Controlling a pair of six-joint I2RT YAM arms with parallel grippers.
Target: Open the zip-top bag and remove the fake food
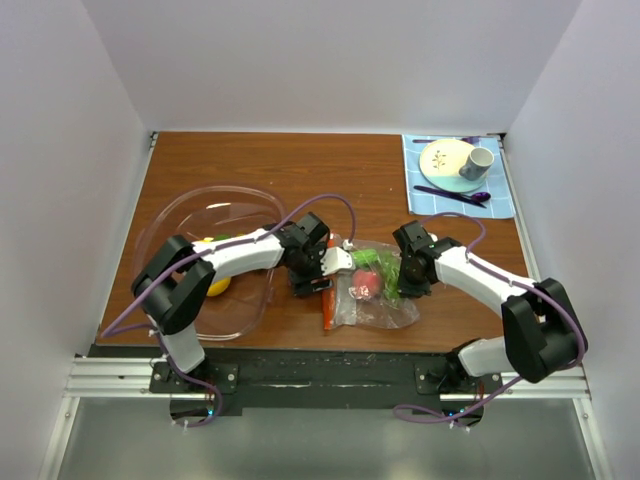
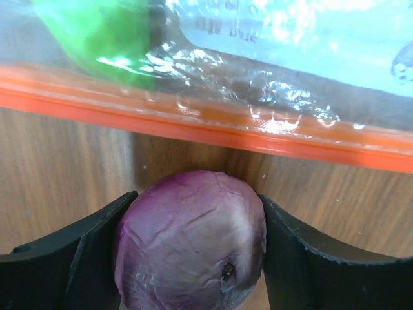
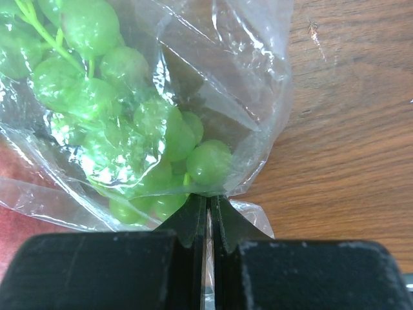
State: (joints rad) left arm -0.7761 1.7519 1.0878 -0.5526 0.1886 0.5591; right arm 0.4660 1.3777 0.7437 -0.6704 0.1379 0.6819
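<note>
Close to the arm bases, your left gripper (image 1: 308,275) has its two fingers spread wide around a round purple piece (image 2: 190,248) of the fake food. Both pads press against its sides, and the wood of the table (image 1: 300,170) shows underneath. Just beyond that piece, the orange-red zip strip (image 2: 213,132) of the zip-top bag (image 1: 385,310) runs across the left wrist view. A strip of bare wood shows between the two. You cannot tell from these views whether the zip is parted.

The bag lies flat on the table between your two grippers, with its zip edge toward the left one. Your right gripper (image 3: 208,206) is closed almost completely, its fingertips pinching a fold of the clear plastic at the bag's other side. A bunch of green grapes (image 3: 97,97) sits inside the bag right against that pinch, and a pink-red piece (image 1: 362,285) lies inside nearer the middle.

Further left, the big clear bowl (image 1: 175,210) holds yellow pieces (image 1: 218,287) and a bit of green, partly hidden by your left arm.

At the far right corner, a blue placemat (image 1: 505,205) carries a plate (image 1: 440,158), a cup (image 1: 478,163) and a purple spoon (image 1: 455,193), well apart from the bag.
</note>
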